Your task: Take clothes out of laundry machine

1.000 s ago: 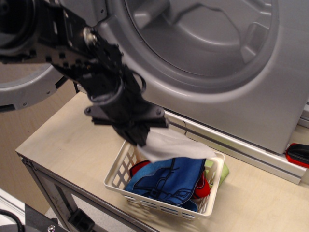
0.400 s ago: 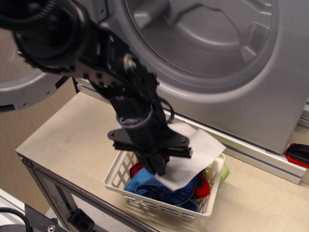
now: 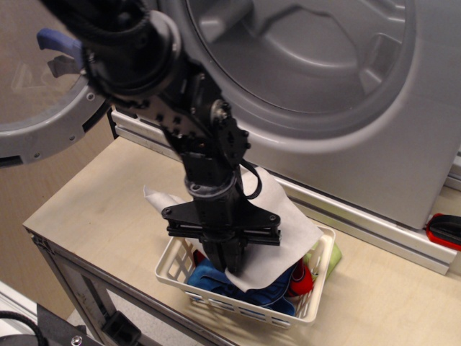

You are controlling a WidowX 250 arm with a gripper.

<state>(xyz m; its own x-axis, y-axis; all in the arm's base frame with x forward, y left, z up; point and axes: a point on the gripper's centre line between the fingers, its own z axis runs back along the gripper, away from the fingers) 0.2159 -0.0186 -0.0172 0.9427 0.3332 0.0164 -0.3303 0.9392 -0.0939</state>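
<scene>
At the far left the washer's round door hangs swung wide, its grey rim and glass window facing the camera beside a pale wooden tabletop. Next comes the black robot arm, reaching down from the upper left so that its gripper points straight down into the white slotted basket near the table's front edge. The fingers sit close together against the pale grey-white cloth sheet, but whether they are pinching it cannot be told from this angle. That sheet is out of the drum: it drapes over the basket, one corner trailing onto the table left of the gripper, the rest covering a blue cloth and a red cloth. Behind and to the right stands the silver-grey laundry machine, its ribbed drum mouth open. A red-and-black object lies at the right edge.
</scene>
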